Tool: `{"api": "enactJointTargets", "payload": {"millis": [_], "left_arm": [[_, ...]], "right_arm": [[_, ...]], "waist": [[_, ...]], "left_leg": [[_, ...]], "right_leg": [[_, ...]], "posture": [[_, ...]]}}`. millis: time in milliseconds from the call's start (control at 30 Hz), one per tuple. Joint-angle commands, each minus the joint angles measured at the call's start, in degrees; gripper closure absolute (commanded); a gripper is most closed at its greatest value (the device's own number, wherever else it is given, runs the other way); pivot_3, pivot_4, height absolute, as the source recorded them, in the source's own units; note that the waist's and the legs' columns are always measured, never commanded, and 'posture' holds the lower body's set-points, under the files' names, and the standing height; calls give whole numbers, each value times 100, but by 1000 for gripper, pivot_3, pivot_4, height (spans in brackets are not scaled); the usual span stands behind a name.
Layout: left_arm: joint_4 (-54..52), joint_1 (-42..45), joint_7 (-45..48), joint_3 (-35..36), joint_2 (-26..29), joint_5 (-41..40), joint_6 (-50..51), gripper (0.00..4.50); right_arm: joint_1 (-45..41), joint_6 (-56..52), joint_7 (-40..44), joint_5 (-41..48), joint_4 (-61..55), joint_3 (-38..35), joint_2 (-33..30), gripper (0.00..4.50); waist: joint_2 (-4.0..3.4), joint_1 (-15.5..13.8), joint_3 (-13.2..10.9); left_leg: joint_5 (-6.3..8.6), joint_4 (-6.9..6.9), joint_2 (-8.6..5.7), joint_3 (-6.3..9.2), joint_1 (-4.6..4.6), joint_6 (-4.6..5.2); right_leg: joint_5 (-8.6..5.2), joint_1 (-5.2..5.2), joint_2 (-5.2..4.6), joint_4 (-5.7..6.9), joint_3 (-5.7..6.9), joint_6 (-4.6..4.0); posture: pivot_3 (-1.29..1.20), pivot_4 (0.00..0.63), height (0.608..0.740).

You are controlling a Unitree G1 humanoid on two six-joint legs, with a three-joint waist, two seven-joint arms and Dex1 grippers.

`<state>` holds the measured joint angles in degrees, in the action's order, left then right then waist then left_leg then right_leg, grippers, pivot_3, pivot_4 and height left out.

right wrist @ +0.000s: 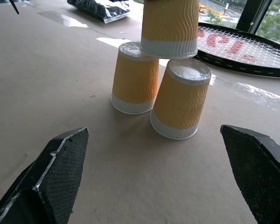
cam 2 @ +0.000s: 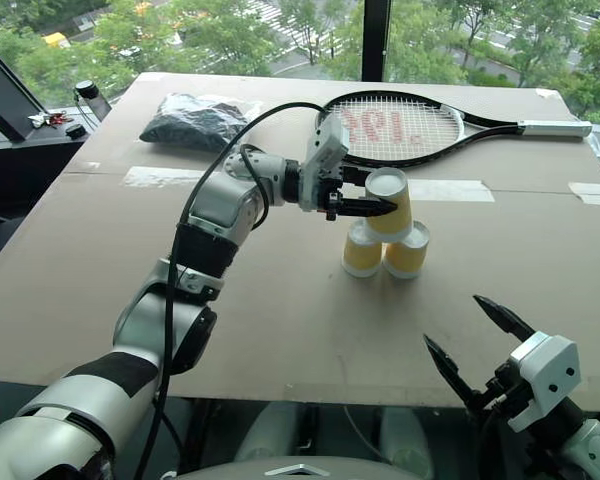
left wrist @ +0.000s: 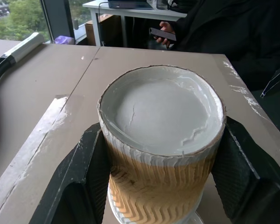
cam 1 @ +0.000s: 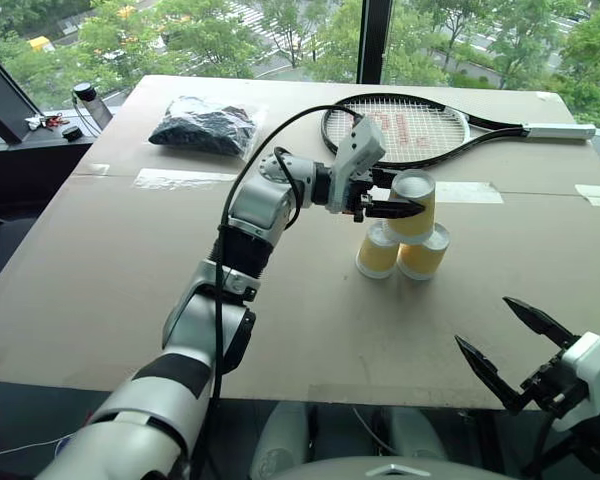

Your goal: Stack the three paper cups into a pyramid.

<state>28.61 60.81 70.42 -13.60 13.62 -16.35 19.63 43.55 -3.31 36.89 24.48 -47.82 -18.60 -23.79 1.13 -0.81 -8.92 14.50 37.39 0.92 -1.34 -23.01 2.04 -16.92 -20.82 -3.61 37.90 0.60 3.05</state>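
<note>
Two paper cups stand upside down side by side on the brown table [cam 1: 130, 270], the left one [cam 1: 377, 252] touching the right one [cam 1: 423, 255]. The third cup [cam 1: 416, 190], also upside down, is over the seam between them, with my left gripper [cam 1: 405, 208] shut on its ribbed side. In the left wrist view its black fingers [left wrist: 77, 172] flank the cup's white base [left wrist: 161, 112]. In the right wrist view its rim [right wrist: 170, 46] is level with the lower cups' bases; I cannot tell if it rests on them. My right gripper [cam 1: 483, 322] is open near the table's front right edge.
A tennis racket [cam 1: 410, 130] lies behind the cups, its white handle pointing right. A black bag [cam 1: 202, 127] in clear plastic sits at the back left. Clear tape strips [cam 1: 180, 178] cross the table. A seated person holding a phone [left wrist: 163, 35] is beyond the table's right side.
</note>
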Motion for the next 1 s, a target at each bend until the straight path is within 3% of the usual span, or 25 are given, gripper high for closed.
{"api": "enactJointTargets", "payload": {"millis": [33, 233, 300, 400, 567, 667, 733, 900, 1000], "left_arm": [[122, 312, 89, -3, -124, 117, -209, 2122], [199, 438, 240, -101, -241, 273, -216, 2122], [251, 457, 253, -163, -275, 379, -226, 1111], [209, 456, 270, -159, -316, 408, -197, 28], [-23, 500, 200, 76, -163, 243, 22, 28], [-723, 305, 293, 391, 299, -138, 786, 28], [-1449, -96, 201, 654, 774, -345, 1185, 28], [-2706, -1089, -599, 1189, 1259, -494, 1503, 28], [-3894, -2362, -1053, 1828, 1539, -826, 1817, 28]], "right_arm": [[112, 228, -15, -14, -94, -97, 78, 0], [266, 373, -30, -128, -112, 9, 225, 0], [293, 398, -49, -165, -125, 47, 263, 0], [306, 405, -67, -198, -144, 84, 291, 0], [246, 386, -75, -200, -124, 71, 264, 0], [90, 343, -57, -181, -3, 7, 183, 0], [-128, 259, -53, -125, 138, -76, 73, 0], [-620, 118, -21, 4, 493, -236, -190, 0], [-1110, -150, -9, 148, 842, -352, -457, 0]], "waist": [[0, -6, 0], [0, 2, 0], [0, 2, 0], [0, 3, 0], [0, 6, 0], [-1, 65, -1], [-3, 110, 0], [-7, 111, 2], [-8, 110, 1]], "left_leg": [[0, 1, -1, 0, -1, 0], [0, 2, -3, 2, -2, 1], [0, 2, -3, 2, -2, 1], [1, 2, -3, 2, -2, 1], [1, 2, -2, 3, -2, 1], [0, 1, -1, 2, -3, 1], [0, -1, 1, 3, -3, -1], [-15, 0, 2, 10, 4, -26], [-15, 3, 1, 10, 7, -26]], "right_leg": [[0, 0, 0, 0, 1, 0], [0, 0, 0, -1, 1, 0], [0, 0, 0, -1, 1, 0], [0, 0, 0, -1, 1, 0], [0, 0, 0, 0, 1, 0], [0, -5, 1, 1, -2, 0], [0, -8, 1, 3, -6, 0], [0, 0, -4, 5, -9, -1], [1, 6, -11, 4, -16, -1]], "posture": [[0, 150, 740], [0, 150, 740], [0, 150, 740], [0, 150, 740], [0, 150, 740], [0, 150, 740], [0, 150, 740], [0, 150, 740], [0, 150, 740]]}}
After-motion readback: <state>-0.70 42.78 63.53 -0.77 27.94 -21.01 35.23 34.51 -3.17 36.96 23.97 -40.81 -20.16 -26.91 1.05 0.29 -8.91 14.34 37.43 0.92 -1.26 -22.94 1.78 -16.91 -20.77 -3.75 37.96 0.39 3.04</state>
